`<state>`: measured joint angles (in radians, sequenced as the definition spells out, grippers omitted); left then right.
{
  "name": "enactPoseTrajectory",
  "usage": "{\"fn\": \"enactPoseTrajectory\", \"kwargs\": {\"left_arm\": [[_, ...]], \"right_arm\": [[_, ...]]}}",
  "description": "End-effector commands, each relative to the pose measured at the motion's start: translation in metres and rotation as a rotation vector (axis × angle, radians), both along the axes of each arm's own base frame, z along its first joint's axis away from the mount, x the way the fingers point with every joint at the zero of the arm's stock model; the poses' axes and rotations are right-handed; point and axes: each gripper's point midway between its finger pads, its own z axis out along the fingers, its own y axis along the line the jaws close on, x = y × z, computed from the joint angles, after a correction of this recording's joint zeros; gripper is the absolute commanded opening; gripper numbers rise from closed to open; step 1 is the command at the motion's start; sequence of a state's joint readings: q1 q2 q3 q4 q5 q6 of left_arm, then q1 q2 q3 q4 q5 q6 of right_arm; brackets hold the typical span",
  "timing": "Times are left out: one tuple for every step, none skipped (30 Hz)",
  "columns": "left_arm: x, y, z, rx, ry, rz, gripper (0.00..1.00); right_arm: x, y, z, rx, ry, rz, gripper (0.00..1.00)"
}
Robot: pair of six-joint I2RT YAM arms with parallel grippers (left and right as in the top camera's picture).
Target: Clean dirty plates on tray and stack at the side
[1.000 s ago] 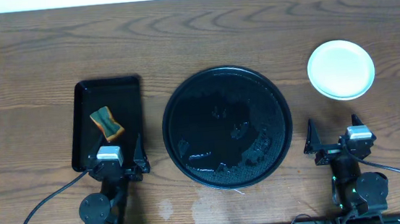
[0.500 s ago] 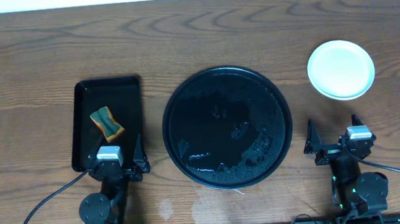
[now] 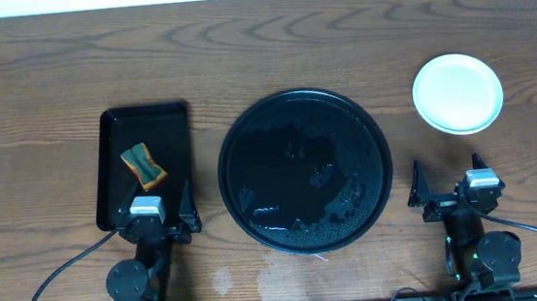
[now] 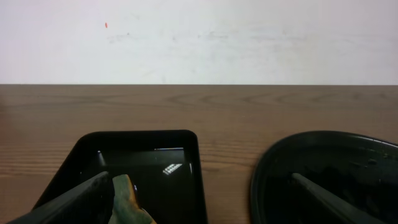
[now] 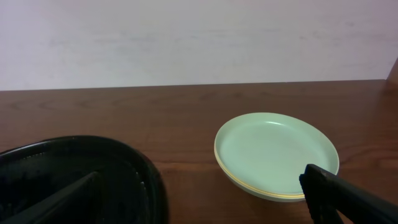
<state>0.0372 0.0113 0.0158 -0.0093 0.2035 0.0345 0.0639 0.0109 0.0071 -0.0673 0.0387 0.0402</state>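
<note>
The wooden tabletop is carrying everything. The round black tray is lying in the middle; its glossy floor is looking wet and it is holding no plate. The rectangular black tray is lying to its left, well apart from the plates. The dirty plates are sitting as one stack on the tabletop, to the right of the round tray and apart from it. In the right wrist view a pale mint plate is lying on top and a yellow edge is showing under it; no orange smear is showing. The sponge is resting in the rectangular tray.

The left claw is standing released and is grasping nothing, and the right claw likewise.

I am judging the plates as stiff, light and smooth, perhaps slippery if wet, and possibly breakable. The raised rim is offering the best hold.

No brand, label or writing is showing anywhere.
</note>
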Motion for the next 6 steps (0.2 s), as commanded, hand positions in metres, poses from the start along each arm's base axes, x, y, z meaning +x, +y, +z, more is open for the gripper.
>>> {"fn": "enactPoseTrajectory", "kwargs": {"left_arm": [[-0.0013, -0.0033, -0.0146, 0.014, 0.046, -0.019, 0.88], [-0.0013, -0.0033, -0.0146, 0.014, 0.046, -0.019, 0.89], [-0.0013, -0.0033, -0.0146, 0.014, 0.046, -0.019, 0.88], [-0.0013, -0.0033, -0.0146, 0.014, 0.046, -0.019, 0.88], [-0.0013, -0.0033, -0.0146, 0.014, 0.046, -0.019, 0.88], [-0.0013, -0.0033, -0.0146, 0.014, 0.046, -0.019, 0.88]], "right_arm": [[-0.0002, -0.0027, -0.0004, -0.012, -0.001, -0.013, 0.99], [-0.0002, -0.0027, -0.0004, -0.012, -0.001, -0.013, 0.99], [-0.0002, -0.0027, -0.0004, -0.012, -0.001, -0.013, 0.99], [-0.0002, -0.0027, -0.0004, -0.012, -0.001, -0.013, 0.99], [-0.0002, -0.0027, -0.0004, -0.012, -0.001, -0.013, 0.99], [-0.0002, -0.0027, -0.0004, -0.012, -0.001, -0.013, 0.99]]}}
